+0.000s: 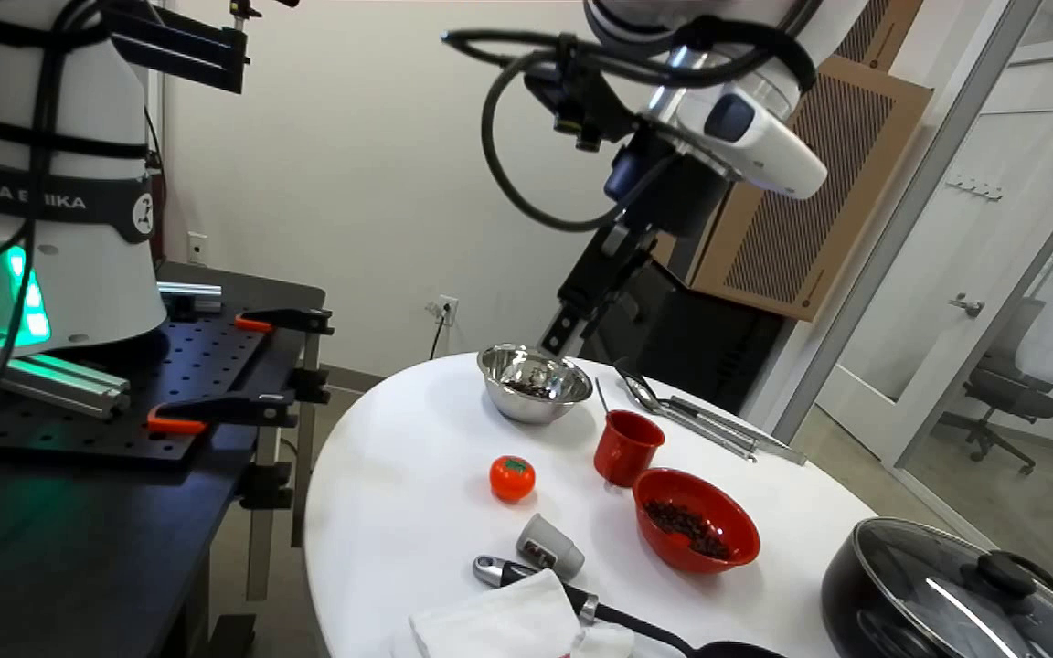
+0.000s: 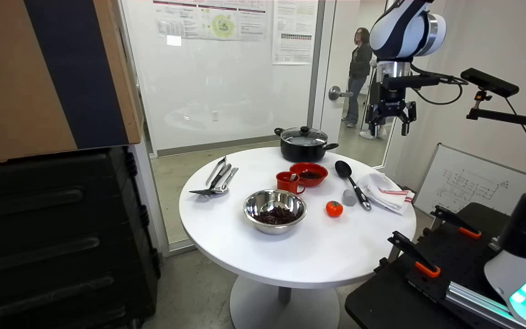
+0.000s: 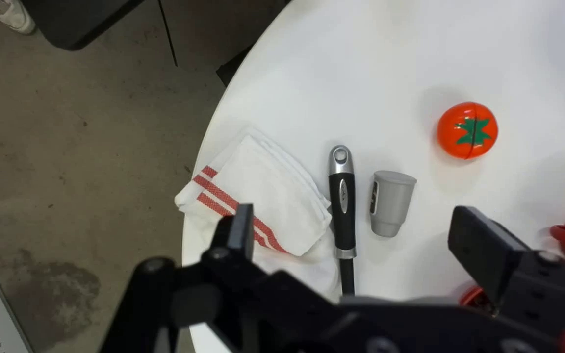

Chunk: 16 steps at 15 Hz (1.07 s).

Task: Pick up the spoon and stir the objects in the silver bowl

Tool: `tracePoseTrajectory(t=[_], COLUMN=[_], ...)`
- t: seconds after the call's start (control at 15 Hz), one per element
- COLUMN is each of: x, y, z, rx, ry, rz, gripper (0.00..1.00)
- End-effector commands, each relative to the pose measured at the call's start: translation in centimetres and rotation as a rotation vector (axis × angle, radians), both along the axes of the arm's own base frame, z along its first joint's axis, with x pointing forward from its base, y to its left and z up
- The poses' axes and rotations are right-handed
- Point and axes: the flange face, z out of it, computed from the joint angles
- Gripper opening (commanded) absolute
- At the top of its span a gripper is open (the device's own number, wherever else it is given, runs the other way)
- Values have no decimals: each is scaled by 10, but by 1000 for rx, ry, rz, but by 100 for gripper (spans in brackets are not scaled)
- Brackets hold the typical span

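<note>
Spoon (image 3: 345,220), black with a silvery handle end, lies on the table (image 2: 331,246), well below the gripper (image 2: 389,131). Gripper jaws stand wide apart; seen from the wrist, the spoon's handle shows between them. The silver bowl (image 1: 526,409) stands on the same table, well apart from the spoon, with small dark pieces (image 2: 277,215) inside.

Visibility: in the wrist view the spoon's head is hidden behind the gripper body. In an exterior view the lower edge cuts off the head, and the towel (image 3: 268,196) covers part of the handle. Red mug (image 1: 627,448) and red bowl (image 1: 700,491) show only in part from the wrist. Dark pieces too small to identify. Slim piece (image 1: 601,395) rising from the mug: hard to make out.

Counts: 1 black spoon; 1 silver bowl; 1 red bowl, also with dark pieces; 1 red mug; 1 grey cup (image 3: 393,203), just beside the handle; 1 tomato (image 3: 468,130), near the cup; 1 folded towel; 1 lidded pot (image 2: 306,152). Utensils (image 2: 219,178) by the table's edge overlap; exact number cannot be told.
</note>
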Motion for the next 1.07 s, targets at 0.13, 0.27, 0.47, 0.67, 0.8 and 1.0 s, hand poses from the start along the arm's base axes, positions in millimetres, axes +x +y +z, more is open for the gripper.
tracePoseTrajectory(t=[0.13, 0.27, 0.47, 0.67, 0.8, 1.0], x=[10, 18, 10, 11, 8, 0], y=[-17, -25, -22, -26, -22, -14], z=[-65, -71, -74, -64, -70, -99], rx=[-76, -101, -72, -84, -112, -128], ry=[0, 16, 17, -6, -18, 30], rz=[20, -23, -16, -20, -14, 13], gripper=[100, 100, 100, 100, 100, 100])
